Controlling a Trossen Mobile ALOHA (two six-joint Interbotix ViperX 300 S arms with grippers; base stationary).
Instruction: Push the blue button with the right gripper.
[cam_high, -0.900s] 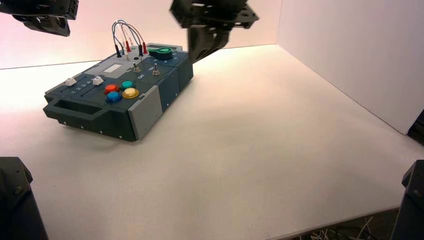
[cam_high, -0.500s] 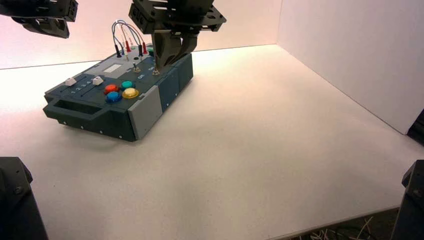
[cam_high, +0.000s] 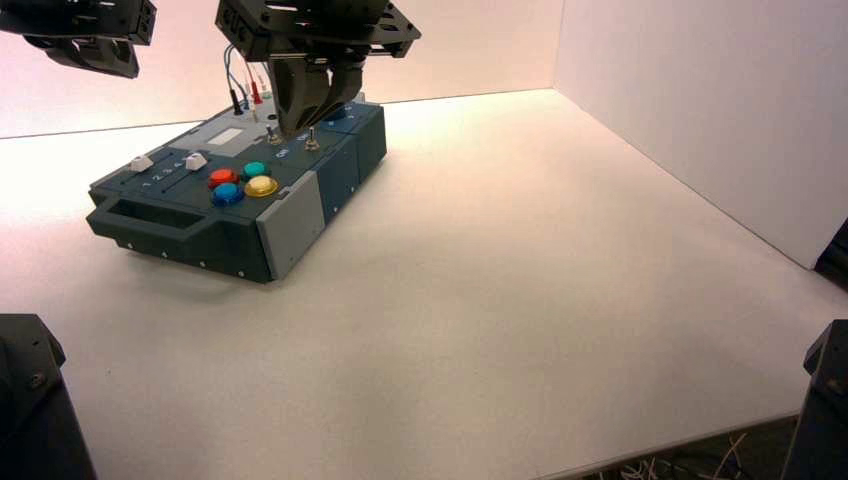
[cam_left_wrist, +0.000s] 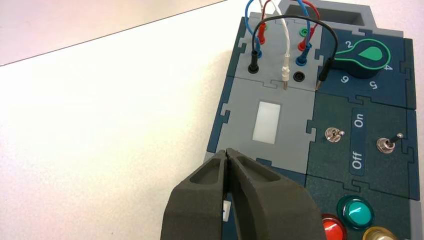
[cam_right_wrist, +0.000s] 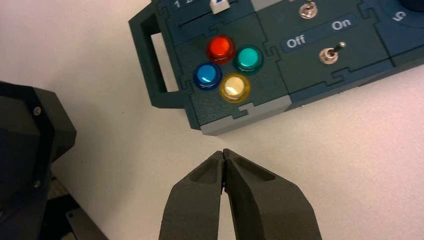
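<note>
The blue button (cam_high: 227, 192) sits in a cluster of four on the near part of the dark box (cam_high: 300, 225), beside the red (cam_high: 222, 177), teal (cam_high: 255, 169) and yellow (cam_high: 261, 186) buttons. In the right wrist view the blue button (cam_right_wrist: 207, 75) is unlit, ahead of my right gripper (cam_right_wrist: 223, 152), which is shut and empty. In the high view the right gripper (cam_high: 289, 128) hangs above the box's toggle switches, behind and to the right of the buttons. My left gripper (cam_left_wrist: 227, 151) is shut and empty; its arm (cam_high: 90, 35) is parked high at the back left.
The box also bears two toggle switches (cam_left_wrist: 332, 134) (cam_left_wrist: 387, 144) with Off/On lettering, a green knob (cam_left_wrist: 367, 57), looped wires (cam_left_wrist: 285, 30) and white slider caps (cam_high: 196, 160). A white wall (cam_high: 700, 100) stands at the right. Dark arm bases (cam_high: 30, 400) sit at the near corners.
My right gripper has moved left from beyond the box's back right corner to above the toggle switches. The left arm and the box have not moved.
</note>
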